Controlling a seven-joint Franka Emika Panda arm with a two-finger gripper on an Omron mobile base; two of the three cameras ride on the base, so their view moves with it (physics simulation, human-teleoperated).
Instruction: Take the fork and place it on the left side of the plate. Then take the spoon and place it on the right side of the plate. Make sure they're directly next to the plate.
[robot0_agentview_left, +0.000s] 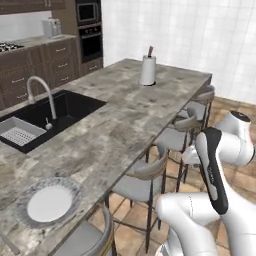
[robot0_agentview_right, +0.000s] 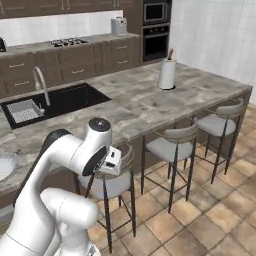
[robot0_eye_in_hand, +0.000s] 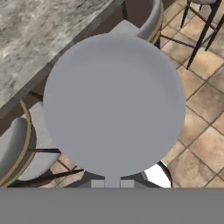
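The plate (robot0_agentview_left: 22, 200), with a grey rim and a white centre, lies on the marble counter near its front left end; its edge also peeks in at the left edge of the right base view. A thin grey sliver (robot0_agentview_left: 7, 243) lies on the counter left of the plate, too small to tell whether it is the fork. The spoon is in my gripper. My gripper (robot0_agentview_right: 111, 167) hangs off the counter's front edge, above the stools and far right of the plate, also seen as gripper (robot0_agentview_left: 189, 159). Its fingertips show, and it holds the spoon.
A black sink (robot0_agentview_left: 50, 117) with a curved tap sits behind the plate. A paper towel roll (robot0_agentview_left: 147, 70) stands at the counter's far end. Several stools (robot0_agentview_right: 172, 147) line the counter's front over tiled floor. The spoon's round grey bowl (robot0_eye_in_hand: 113, 105) covers the middle of the hand view.
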